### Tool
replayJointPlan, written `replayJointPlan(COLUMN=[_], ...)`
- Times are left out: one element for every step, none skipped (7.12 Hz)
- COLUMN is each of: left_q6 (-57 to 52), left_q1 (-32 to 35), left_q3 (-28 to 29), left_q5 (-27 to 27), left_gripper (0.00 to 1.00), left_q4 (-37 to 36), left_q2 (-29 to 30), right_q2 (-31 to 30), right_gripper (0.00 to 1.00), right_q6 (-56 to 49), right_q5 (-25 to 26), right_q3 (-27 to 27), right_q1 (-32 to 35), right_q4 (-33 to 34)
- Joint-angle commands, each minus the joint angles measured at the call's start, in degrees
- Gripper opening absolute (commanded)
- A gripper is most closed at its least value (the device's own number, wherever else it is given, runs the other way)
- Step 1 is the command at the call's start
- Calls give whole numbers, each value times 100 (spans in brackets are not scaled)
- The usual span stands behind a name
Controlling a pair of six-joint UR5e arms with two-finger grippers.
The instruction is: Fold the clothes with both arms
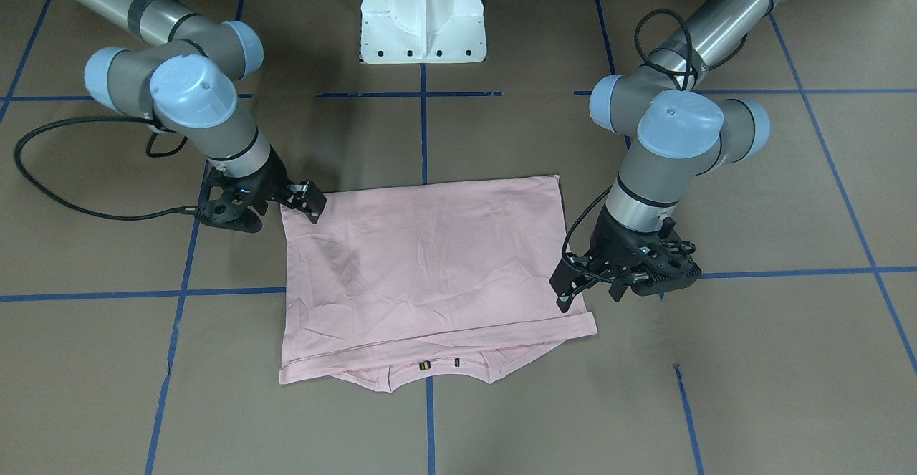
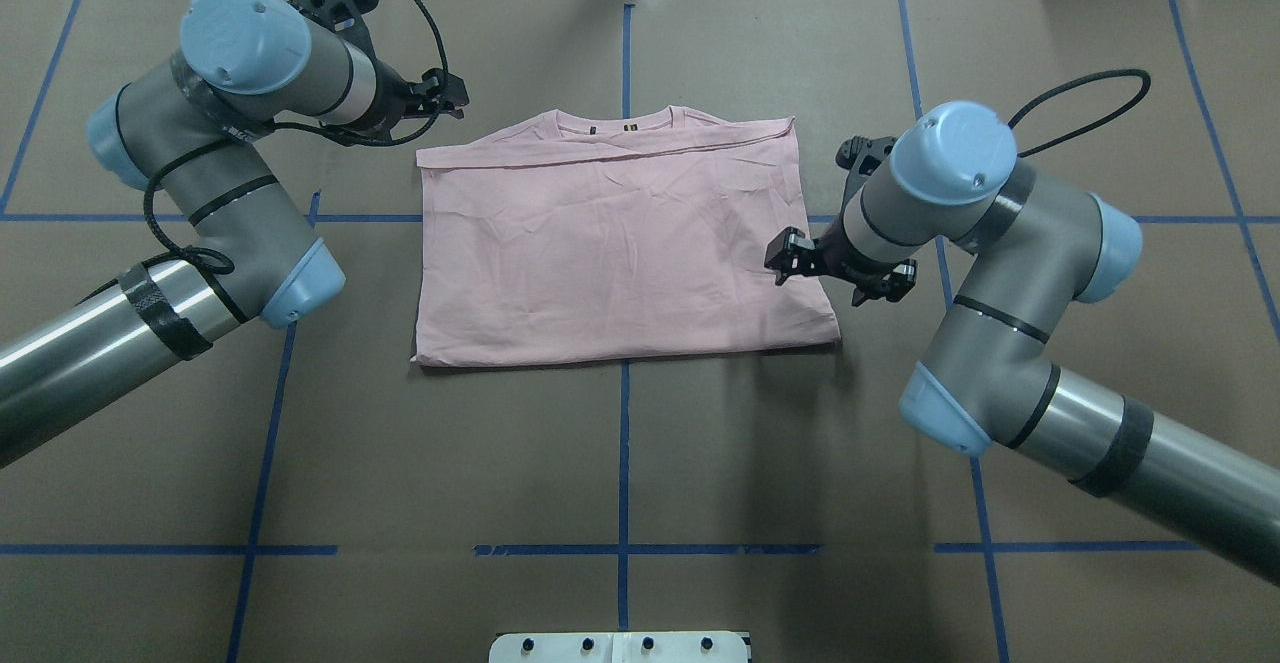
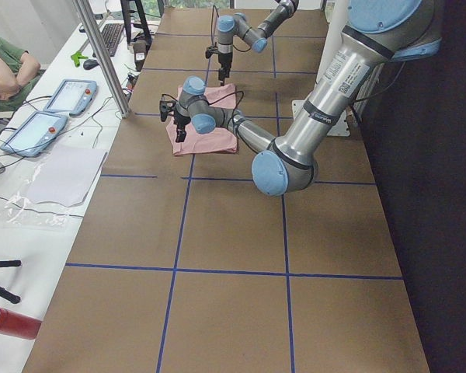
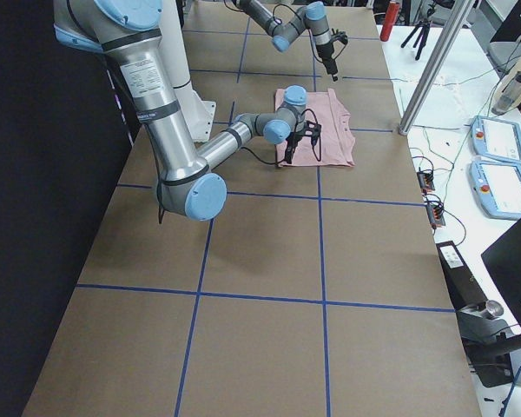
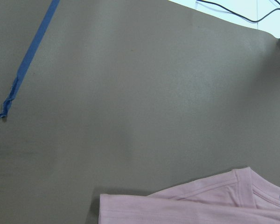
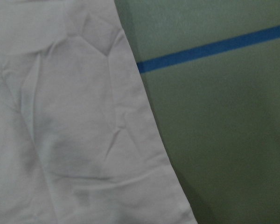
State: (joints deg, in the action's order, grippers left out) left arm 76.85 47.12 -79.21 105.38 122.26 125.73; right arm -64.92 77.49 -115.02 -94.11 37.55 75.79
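The T-shirt [image 2: 620,233] lies flat at the middle of the table [image 2: 620,463], plain side up and folded into a rectangle. Its collar [image 2: 615,121] is at the edge farthest from the robot. We find the right gripper [image 2: 783,255] over the shirt's right edge, toward the near corner. The left gripper [image 2: 455,96] hangs just beside the far left corner, off the cloth. Both grippers are open. Blue tape lines [image 2: 623,413] cross the table.

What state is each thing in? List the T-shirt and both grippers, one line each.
T-shirt: folded, lying flat, plain side up, collar at the far edge.
Left gripper: jaws open, empty, beside the collar-end corner.
Right gripper: jaws open, empty, over the T-shirt's side edge.
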Motion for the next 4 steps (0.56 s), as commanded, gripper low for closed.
replayJointPlan(left_q6=[102, 111, 111, 111], left_q1=[-1, -10, -10, -10], left_q3=[-50, -112, -234, -322], left_q5=[9, 9, 18, 18], left_gripper=[100, 100, 100, 100], left_q4=[0, -52, -227, -315], left_q2=[4, 4, 4, 4], right_q2=[-90, -108, -117, -117], right_gripper=[100, 100, 99, 91], right_q6=[-41, -49, -58, -58], right_q5=[164, 129, 120, 103], right_q3=[7, 7, 7, -2], right_q1=[-230, -222, -213, -195], right_q4=[85, 85, 94, 94])
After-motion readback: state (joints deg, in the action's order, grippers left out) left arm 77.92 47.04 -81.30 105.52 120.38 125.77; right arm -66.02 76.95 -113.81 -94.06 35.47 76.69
